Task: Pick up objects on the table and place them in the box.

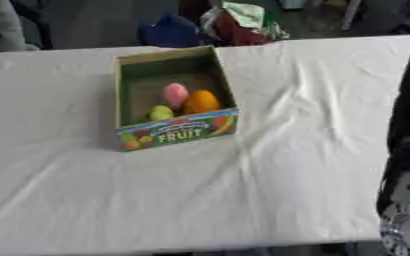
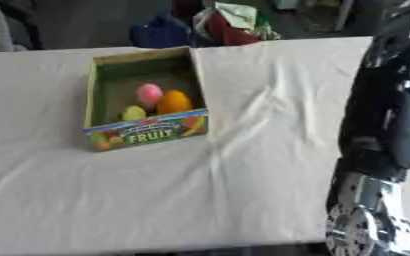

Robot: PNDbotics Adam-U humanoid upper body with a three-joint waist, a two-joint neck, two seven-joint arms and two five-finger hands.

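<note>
Open cardboard box [image 1: 175, 131] upright on the white-draped table, left of centre, slightly askew, front panel printed "FRUIT" with coloured fruit pictures. Inside, toward the front: pink object [image 1: 175, 94], orange object [image 1: 201, 101] just beside it on the right, yellow-green object [image 1: 160, 112] in front-left of both. All three close together, resting on the box floor.

Pink [image 1: 174, 93], orange [image 1: 201, 101] and yellow-green fruit [image 1: 160, 112] in a green-walled box [image 1: 130, 60] on white cloth [image 1: 200, 200]
</note>
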